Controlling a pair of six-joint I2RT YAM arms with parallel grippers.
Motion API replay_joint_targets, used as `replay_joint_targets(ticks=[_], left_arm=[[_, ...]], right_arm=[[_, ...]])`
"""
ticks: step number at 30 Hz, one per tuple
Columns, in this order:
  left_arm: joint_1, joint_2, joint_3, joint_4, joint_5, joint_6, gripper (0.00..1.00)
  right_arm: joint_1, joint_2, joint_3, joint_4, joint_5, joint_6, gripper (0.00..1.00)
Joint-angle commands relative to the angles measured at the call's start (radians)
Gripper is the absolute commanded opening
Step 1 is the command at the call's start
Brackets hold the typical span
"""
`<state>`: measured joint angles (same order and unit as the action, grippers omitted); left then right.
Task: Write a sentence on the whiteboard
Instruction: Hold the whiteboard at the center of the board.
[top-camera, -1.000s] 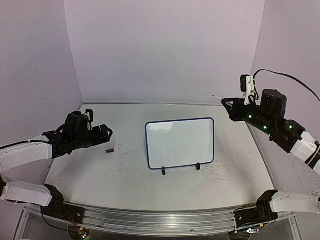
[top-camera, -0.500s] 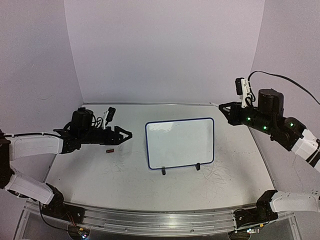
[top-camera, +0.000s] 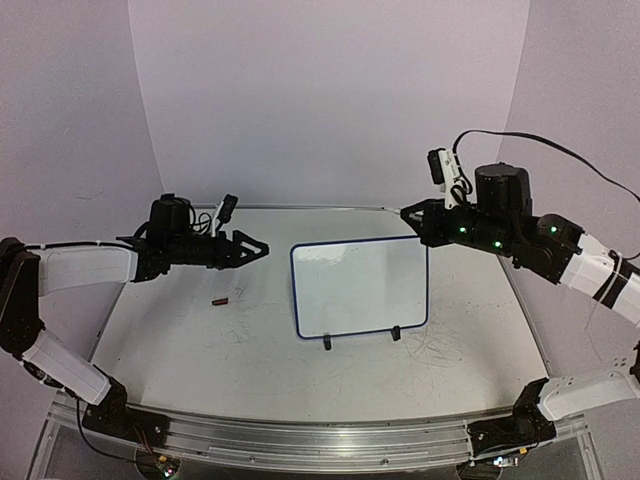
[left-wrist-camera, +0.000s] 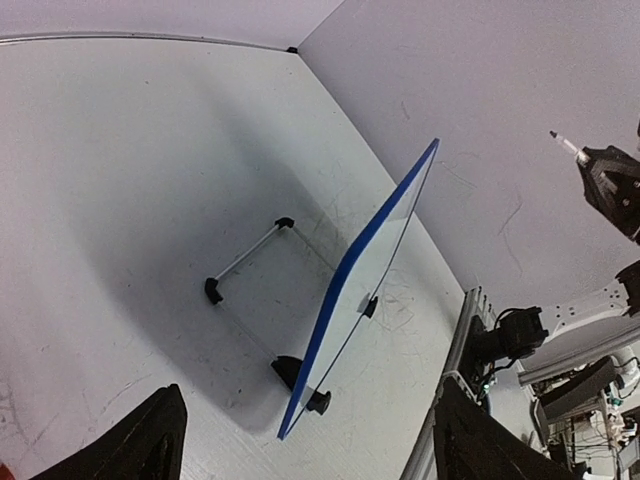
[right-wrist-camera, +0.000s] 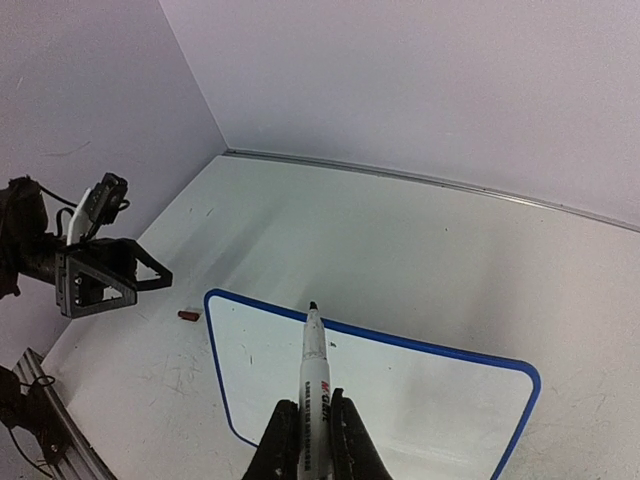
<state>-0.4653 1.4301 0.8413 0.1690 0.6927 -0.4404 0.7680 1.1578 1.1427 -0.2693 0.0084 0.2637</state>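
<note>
Gripping the marker (right-wrist-camera: 314, 375), our right fingers (right-wrist-camera: 288, 437) hover by the blank whiteboard (top-camera: 360, 288). We log the left fingers (top-camera: 252, 246) spread wide, empty.

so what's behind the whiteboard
A thin support bar with black ends lies on the table behind the whiteboard. The board's back face is hidden edge-on.

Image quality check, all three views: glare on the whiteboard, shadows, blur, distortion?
Top external: soft, even light, a bright glare patch at the whiteboard's upper left; the front rail bows, so wide-angle distortion. Left wrist: the whiteboard casts a broad soft shadow on the table; the gripper fingers are dark, without detail. Right wrist: the marker is sharp, no glare.
</note>
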Motion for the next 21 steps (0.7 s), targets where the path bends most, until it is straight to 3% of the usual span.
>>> replay_joint_targets(ticks=[1,8,12,21], left_arm=[[0.006,0.135,0.154,-0.052,0.118,0.028,0.9],[0.002,0.188,0.175,-0.046,0.165,0.109,0.91],[0.002,0.228,0.193,-0.046,0.234,0.132,0.86],[0.01,0.248,0.167,-0.04,0.234,0.143,0.74]], right_arm=[[0.049,0.04,0.072,0.019,0.061,0.034,0.0],[0.077,0.05,0.056,0.03,0.093,0.032,0.0],[0.077,0.06,0.054,0.051,0.119,0.013,0.0],[0.11,0.094,0.047,0.115,0.189,0.062,0.0]])
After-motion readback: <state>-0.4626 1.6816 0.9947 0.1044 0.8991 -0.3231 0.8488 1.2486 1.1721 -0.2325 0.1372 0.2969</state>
